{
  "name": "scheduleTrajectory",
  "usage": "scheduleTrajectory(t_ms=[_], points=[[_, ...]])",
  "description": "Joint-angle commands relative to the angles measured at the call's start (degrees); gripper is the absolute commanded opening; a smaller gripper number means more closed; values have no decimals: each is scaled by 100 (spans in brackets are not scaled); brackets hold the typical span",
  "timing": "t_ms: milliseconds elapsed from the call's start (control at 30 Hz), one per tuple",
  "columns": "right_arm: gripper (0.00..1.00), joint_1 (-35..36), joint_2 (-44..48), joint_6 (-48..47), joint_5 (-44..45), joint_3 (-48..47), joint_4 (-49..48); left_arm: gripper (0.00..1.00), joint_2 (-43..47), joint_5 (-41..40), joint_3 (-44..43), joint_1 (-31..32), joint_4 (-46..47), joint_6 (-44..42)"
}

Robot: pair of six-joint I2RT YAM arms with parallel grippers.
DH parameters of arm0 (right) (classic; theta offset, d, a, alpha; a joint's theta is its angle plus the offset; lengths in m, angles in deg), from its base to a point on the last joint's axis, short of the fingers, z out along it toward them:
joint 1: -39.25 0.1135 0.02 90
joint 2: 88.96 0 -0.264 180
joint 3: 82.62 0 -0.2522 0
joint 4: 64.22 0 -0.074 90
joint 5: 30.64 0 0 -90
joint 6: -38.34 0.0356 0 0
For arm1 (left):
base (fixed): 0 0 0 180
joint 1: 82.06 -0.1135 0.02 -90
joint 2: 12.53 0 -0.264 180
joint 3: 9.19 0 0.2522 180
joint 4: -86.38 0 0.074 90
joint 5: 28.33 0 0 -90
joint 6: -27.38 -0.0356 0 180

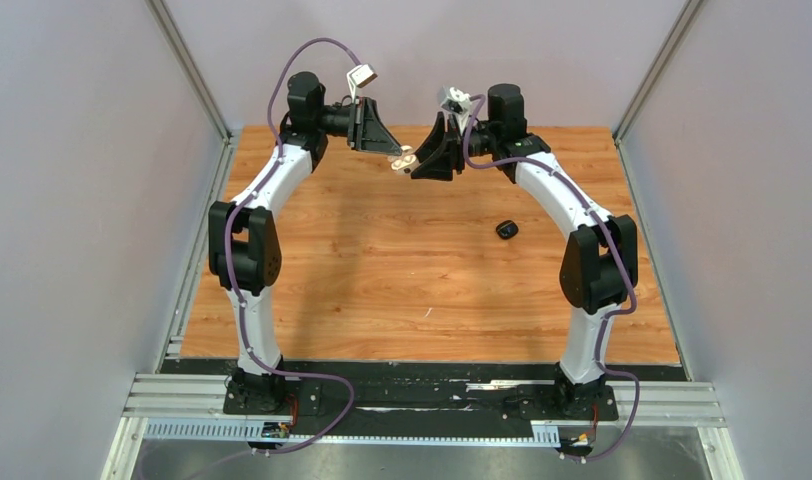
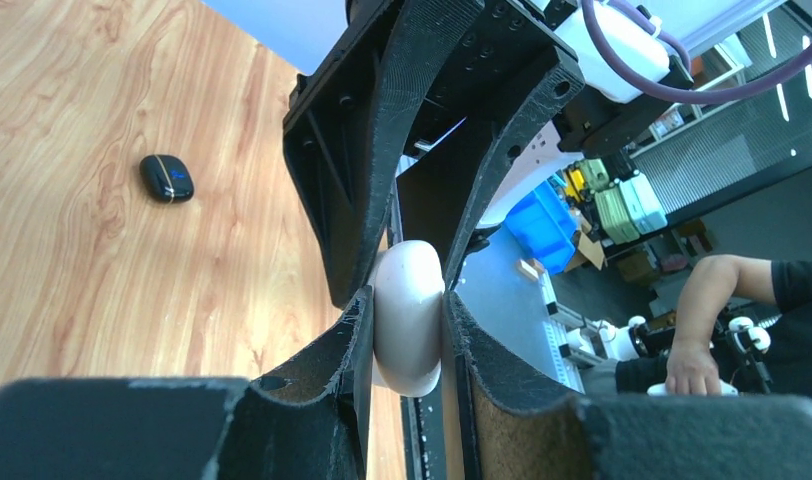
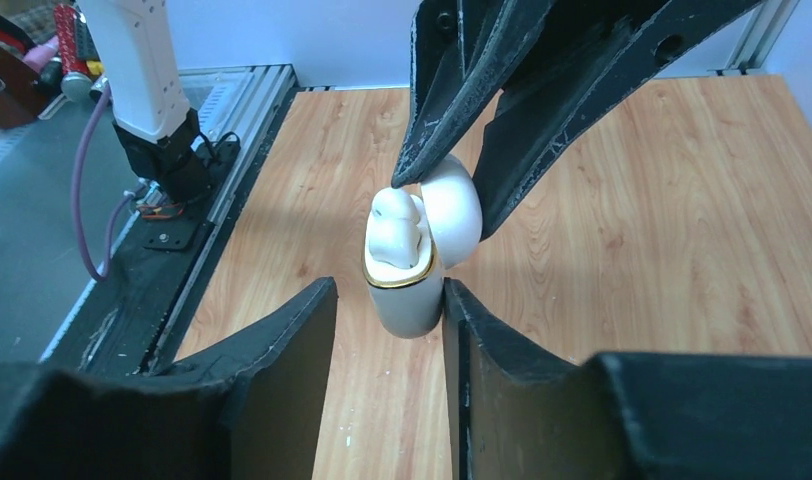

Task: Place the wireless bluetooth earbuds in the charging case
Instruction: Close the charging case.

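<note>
My left gripper (image 1: 395, 155) is shut on the lid of a white charging case (image 1: 406, 160) and holds it in the air over the far middle of the table. In the right wrist view the case (image 3: 407, 295) is open, gold-rimmed, with the white earbuds (image 3: 397, 228) seated in it and the lid (image 3: 454, 205) pinched by the left fingers (image 3: 452, 90). My right gripper (image 3: 387, 300) is open, its fingers on either side of the case body, the right finger touching it. A closed black case (image 1: 507, 230) lies on the table. The black earbuds are not in view.
The wooden table (image 1: 382, 290) has grey walls on three sides and a metal rail (image 1: 422, 405) at the near edge. In the left wrist view the black case (image 2: 166, 178) lies far left of the held white case (image 2: 407, 330).
</note>
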Motion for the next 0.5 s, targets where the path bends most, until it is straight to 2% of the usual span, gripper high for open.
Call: scheduleTrajectory(t_ms=[0, 233, 467], points=[[39, -21, 172, 444, -181, 53, -407, 0, 108, -19, -240, 22, -167, -101], [36, -22, 128, 1122, 32, 208, -922, 0, 100, -51, -292, 23, -207, -146], [35, -25, 8, 2205, 58, 313, -1704, 0, 121, -76, -248, 39, -159, -196]])
